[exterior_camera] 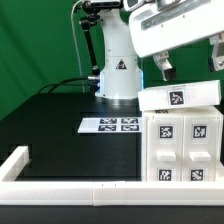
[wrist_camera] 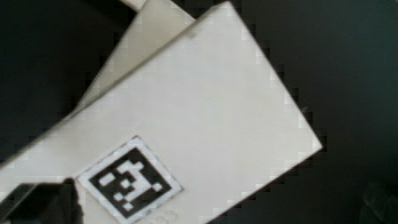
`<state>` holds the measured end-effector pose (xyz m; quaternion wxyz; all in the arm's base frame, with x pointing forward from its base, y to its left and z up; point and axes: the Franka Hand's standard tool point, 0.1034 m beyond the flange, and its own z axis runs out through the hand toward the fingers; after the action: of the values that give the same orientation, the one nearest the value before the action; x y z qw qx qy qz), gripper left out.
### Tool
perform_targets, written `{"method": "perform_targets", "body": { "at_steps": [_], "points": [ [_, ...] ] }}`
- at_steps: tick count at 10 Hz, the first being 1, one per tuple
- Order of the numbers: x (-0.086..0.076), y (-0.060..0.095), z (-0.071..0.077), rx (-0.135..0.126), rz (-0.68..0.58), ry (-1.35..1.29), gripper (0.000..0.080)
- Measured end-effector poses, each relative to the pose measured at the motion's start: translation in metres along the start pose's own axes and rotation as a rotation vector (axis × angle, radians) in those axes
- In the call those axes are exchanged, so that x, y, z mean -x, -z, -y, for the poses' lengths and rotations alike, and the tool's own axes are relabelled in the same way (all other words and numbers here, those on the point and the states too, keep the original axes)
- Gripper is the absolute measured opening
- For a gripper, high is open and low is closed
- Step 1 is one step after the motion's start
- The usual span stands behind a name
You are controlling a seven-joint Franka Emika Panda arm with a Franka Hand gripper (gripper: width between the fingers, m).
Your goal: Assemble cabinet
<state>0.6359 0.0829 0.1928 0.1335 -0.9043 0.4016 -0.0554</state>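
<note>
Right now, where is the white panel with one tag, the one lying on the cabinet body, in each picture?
Exterior view: the panel lies tilted on top of the cabinet body, at the exterior view's right.
Wrist view: the panel is seen close and fills most of the picture.
Shared landmark: the tag on the panel.

**Robotics laboratory bench.** Black table (exterior_camera: 50, 120) before a green backdrop (exterior_camera: 35, 40); the arm's white pedestal (exterior_camera: 117, 75) at the far side; the marker board (exterior_camera: 110, 125) fixed mid-table; a white border rail (exterior_camera: 60, 188) along the near edge; printed tags on the cabinet (exterior_camera: 185, 140) at the exterior view's right.
</note>
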Motion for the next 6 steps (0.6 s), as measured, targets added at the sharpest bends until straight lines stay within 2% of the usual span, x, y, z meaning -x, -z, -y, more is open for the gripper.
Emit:
{"method": "perform_targets", "body": {
  "at_steps": [1,4,6],
  "points": [
    [-0.0002,-0.0001,0.0,0.028,-0.023,0.202,0.0797],
    [-0.002,-0.0002,0.0006,0.031,-0.042,0.599,0.0797],
    [-0.001,0.0,-0.0004,0.045,-0.036,0.825,0.0797]
  ]
}}
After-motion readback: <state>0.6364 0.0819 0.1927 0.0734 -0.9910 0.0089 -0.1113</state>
